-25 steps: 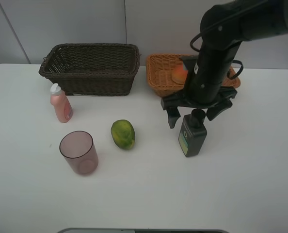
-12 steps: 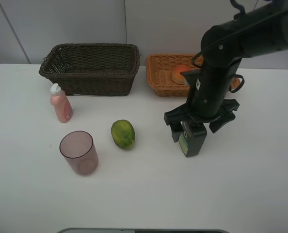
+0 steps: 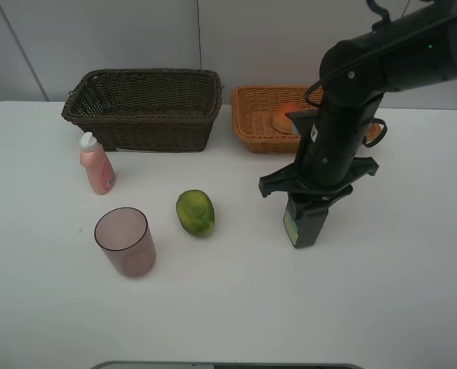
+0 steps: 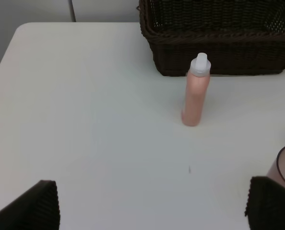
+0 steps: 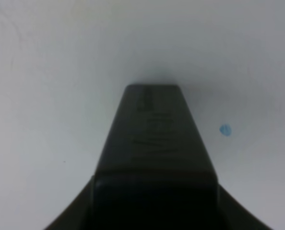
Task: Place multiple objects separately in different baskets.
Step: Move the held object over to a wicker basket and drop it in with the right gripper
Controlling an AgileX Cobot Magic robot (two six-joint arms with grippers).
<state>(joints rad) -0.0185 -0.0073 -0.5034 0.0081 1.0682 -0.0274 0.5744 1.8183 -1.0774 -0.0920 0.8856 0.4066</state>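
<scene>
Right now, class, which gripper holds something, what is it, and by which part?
The right gripper is shut on the dark green bottle at its capped top end. The left gripper is open and holds nothing.

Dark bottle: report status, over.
Right gripper shut on dark bottle, down on the table. Left gripper open, holding nothing. Tan basket behind it already holds a fruit.

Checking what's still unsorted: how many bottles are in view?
2. The pink bottle stands in front of the dark brown basket; the dark green bottle stands under the right gripper. Another may hide behind the arm in the orange basket.
</scene>
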